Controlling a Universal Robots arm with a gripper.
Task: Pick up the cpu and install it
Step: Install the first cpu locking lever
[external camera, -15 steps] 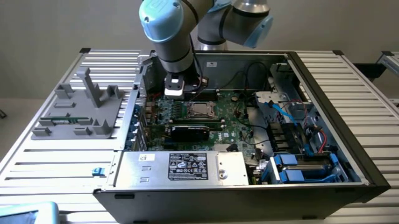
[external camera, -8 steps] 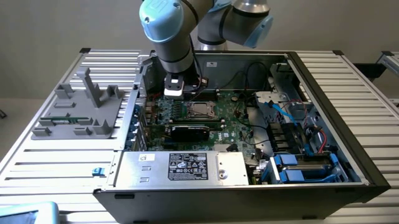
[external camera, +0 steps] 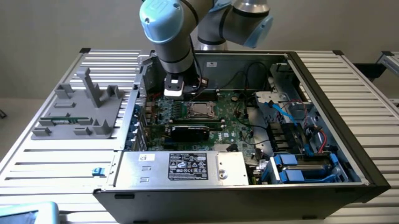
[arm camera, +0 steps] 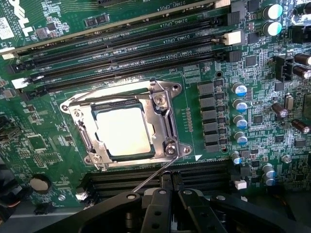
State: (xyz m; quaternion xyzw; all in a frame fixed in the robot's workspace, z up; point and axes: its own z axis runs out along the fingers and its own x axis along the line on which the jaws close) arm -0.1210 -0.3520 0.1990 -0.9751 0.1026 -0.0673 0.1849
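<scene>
The cpu (arm camera: 121,131) lies flat in its socket on the motherboard (arm camera: 214,63), its silver top facing up and the metal socket frame (arm camera: 163,92) lying around its edges. In the exterior view the chip sits near the middle of the frame, inside the open computer case (external camera: 367,172), above the black card (external camera: 190,132) and the silver box with the white label (external camera: 187,166). The arm (external camera: 171,37) reaches down into the case from the upper middle of that view, toward the exterior view's left of the socket.

The pincer (arm camera: 168,187) is closed, its fingers together with nothing visible between them. It hangs just beside the socket, over the long memory slots (arm camera: 121,39) on that side. The thin wire lever (arm camera: 153,177) slants out from the frame's corner toward the fingertips. Whether it touches them cannot be told.

Judging by this, the pick-up and placing appear done and the work stands at securing the chip. The lever looks unlatched, since it angles away from the frame rather than lying along it.

Any further move here calls for a light, well-aimed touch on that slim wire, keeping clear of the chip's top and the small capacitors (arm camera: 239,104) close by. A grey fixture (external camera: 81,107) stands on the tabletop (external camera: 56,163) at the exterior view's left, close beside the case.
</scene>
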